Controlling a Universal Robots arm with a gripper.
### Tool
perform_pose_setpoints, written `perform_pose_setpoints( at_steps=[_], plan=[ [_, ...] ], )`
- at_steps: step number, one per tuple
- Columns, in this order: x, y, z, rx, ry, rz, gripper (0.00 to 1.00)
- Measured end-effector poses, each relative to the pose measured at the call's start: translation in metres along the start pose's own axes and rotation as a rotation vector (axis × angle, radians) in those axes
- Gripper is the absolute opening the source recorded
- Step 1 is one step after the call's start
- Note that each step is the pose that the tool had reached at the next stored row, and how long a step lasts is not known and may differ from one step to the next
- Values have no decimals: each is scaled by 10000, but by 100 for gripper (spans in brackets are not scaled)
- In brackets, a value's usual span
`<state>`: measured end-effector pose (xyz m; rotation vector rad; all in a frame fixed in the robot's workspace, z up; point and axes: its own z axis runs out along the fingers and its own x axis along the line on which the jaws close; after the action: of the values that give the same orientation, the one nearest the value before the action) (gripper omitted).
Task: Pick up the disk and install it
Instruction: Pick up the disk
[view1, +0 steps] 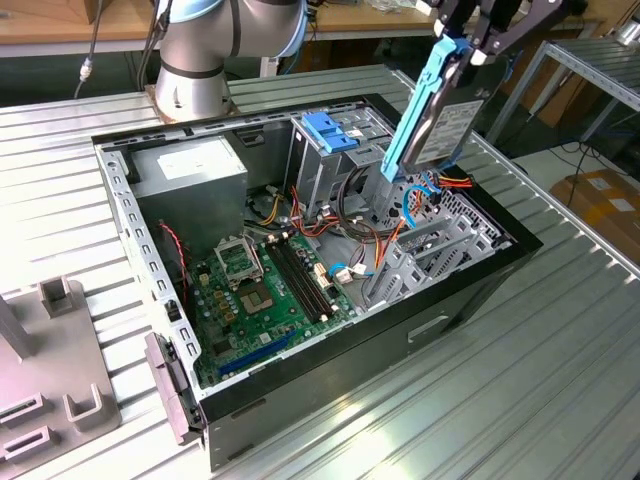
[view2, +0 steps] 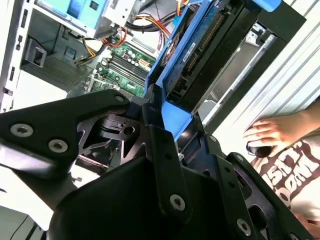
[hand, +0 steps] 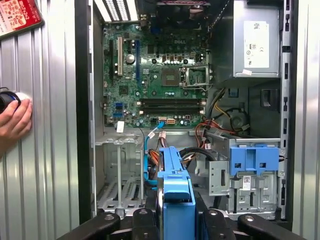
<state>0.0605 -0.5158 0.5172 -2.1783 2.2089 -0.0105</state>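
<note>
One ribbed aluminium table bears an open black metal computer case, green motherboard facing up. Over its drive bays (near the blocky blue plastic latch) hangs the flat grey disk in its light-blue rail, tilted, clear of the case, clenched at its upper end by the black gripper.

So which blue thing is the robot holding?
The disk with its long light-blue rail, gripped by the hand above the case. The blocky blue latch sits untouched on the drive cage.
</note>
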Motion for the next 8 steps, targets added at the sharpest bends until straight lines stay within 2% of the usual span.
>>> perform_pose_setpoints(
  at_steps=[6, 8],
  plan=[
    [196, -8, -5, 0, 2, 20, 37],
    [284, -10, -6, 1, 0, 29, 37]
  ],
)
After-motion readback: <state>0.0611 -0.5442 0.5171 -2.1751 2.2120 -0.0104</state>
